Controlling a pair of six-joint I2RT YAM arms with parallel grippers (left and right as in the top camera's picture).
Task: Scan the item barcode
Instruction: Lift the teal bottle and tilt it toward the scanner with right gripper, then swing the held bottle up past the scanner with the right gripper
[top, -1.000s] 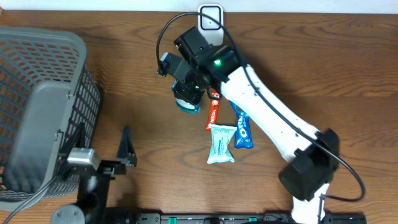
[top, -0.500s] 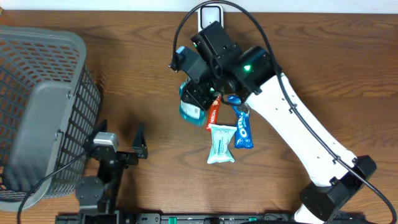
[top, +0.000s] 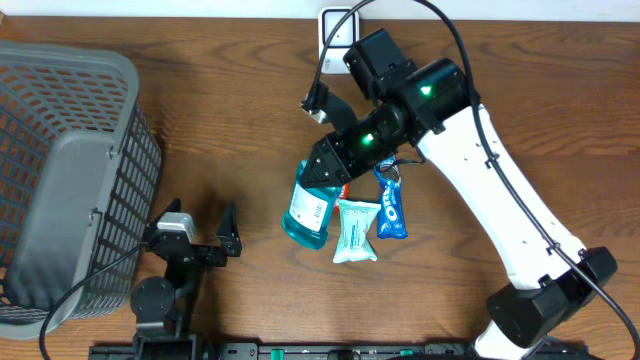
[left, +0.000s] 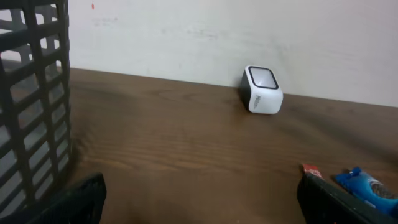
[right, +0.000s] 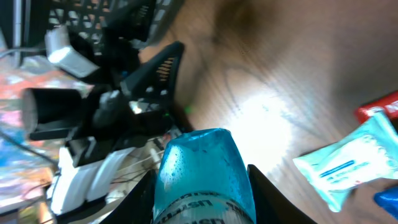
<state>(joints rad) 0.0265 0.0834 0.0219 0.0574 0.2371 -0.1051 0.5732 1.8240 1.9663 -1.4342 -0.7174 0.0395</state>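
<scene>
The item is a blue mouthwash bottle (top: 308, 212) with a white label facing up. It hangs tilted above the table, left of the snack packs. My right gripper (top: 333, 165) is shut on its upper part. In the right wrist view the bottle (right: 202, 171) fills the gap between both black fingers (right: 140, 200). The white scanner (top: 339, 27) stands at the table's far edge, behind the right arm; the left wrist view shows the scanner (left: 262, 89) against the wall. My left gripper (top: 218, 243) is open and holds nothing, low at the front left, with its fingertips (left: 82, 198) far apart.
A grey mesh basket (top: 60, 170) fills the left side. On the table lie a white wipes pack (top: 355, 231), a blue cookie pack (top: 392, 210) and a red bar (top: 346, 189), mostly covered by the right gripper. The right arm (top: 500, 200) spans the right half.
The right arm carried the bottle from beside the red bar toward the table's front and tilted it, label up. The left gripper slid a little to the right.
</scene>
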